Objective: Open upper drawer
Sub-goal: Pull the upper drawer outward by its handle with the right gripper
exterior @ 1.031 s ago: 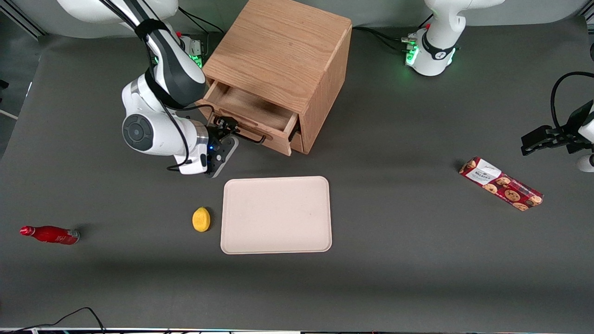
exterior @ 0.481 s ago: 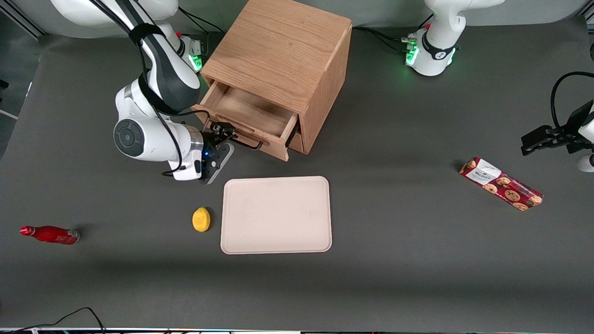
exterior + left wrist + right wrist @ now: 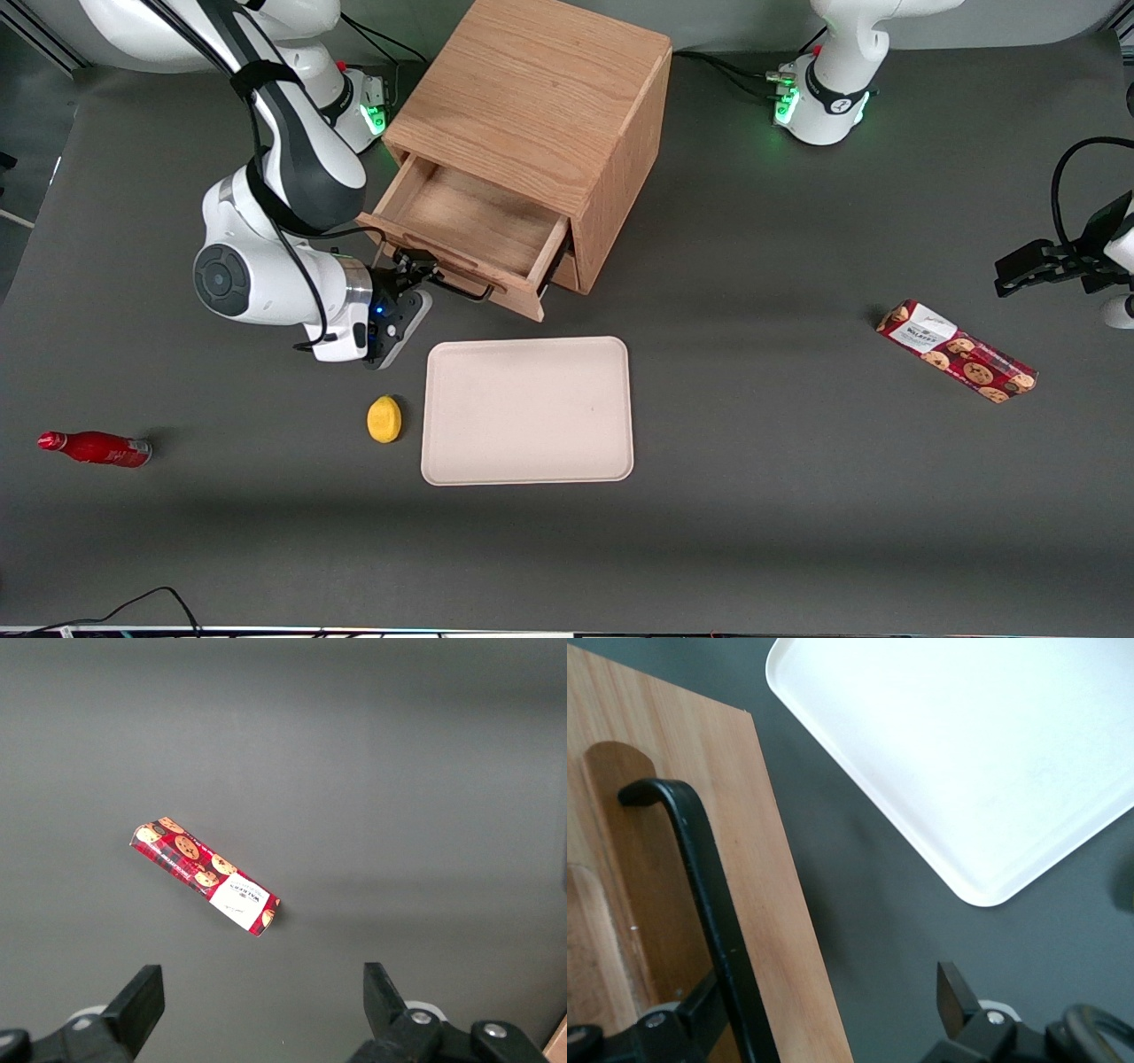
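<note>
Low in the front view's frame lie a red bottle (image 3: 93,448), a lemon (image 3: 384,418) and the tray (image 3: 527,412), its plain surface showing. Above them, mid-frame, the gripper (image 3: 418,266) meets the handle (image 3: 461,288) of the upper drawer (image 3: 469,221), which is pulled out of the cabinet (image 3: 532,89) with its wooden floor showing. Only the wrist view shows the fingers (image 3: 952,992) spread wide, the bar against one
</note>
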Available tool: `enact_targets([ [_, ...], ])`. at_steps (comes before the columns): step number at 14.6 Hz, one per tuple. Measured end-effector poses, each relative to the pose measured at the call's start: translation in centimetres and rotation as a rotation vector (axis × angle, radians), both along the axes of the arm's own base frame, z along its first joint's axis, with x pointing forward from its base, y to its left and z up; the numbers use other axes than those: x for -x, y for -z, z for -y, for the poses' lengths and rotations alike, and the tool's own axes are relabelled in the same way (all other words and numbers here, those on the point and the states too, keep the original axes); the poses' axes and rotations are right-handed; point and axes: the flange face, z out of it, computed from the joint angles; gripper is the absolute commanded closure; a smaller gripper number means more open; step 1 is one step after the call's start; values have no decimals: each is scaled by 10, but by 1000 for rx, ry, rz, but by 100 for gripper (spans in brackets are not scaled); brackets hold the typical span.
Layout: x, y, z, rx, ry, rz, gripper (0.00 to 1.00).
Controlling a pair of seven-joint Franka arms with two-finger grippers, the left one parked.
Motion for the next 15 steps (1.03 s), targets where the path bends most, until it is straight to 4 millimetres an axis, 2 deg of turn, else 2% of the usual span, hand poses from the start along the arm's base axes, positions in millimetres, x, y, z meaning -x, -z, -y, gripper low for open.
enact_targets([
  [3, -5, -1, 2, -3, 4, 5, 0],
  [15, -38, -3, 32, -5, -19, 64, 0],
])
